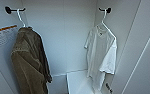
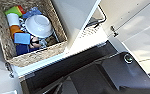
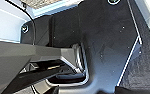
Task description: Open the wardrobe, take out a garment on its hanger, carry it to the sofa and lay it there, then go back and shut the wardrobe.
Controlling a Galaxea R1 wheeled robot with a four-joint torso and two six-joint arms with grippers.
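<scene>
You are looking into the open wardrobe (image 1: 66, 37). The white T-shirt (image 1: 101, 52) hangs on its white hanger (image 1: 106, 25), hooked over a black peg (image 1: 104, 10) on the right inner wall. On the left wall an olive-brown jacket (image 1: 28, 62) hangs from a second white hanger (image 1: 20, 17) on another black peg (image 1: 11, 10); an orange-striped label (image 1: 2, 36) is stuck just beside it. Your left wrist view shows a wicker basket (image 2: 36, 56) holding a white bowl (image 2: 39, 25) and coloured toys (image 2: 18, 30). Finger state on either gripper: cannot tell.
</scene>
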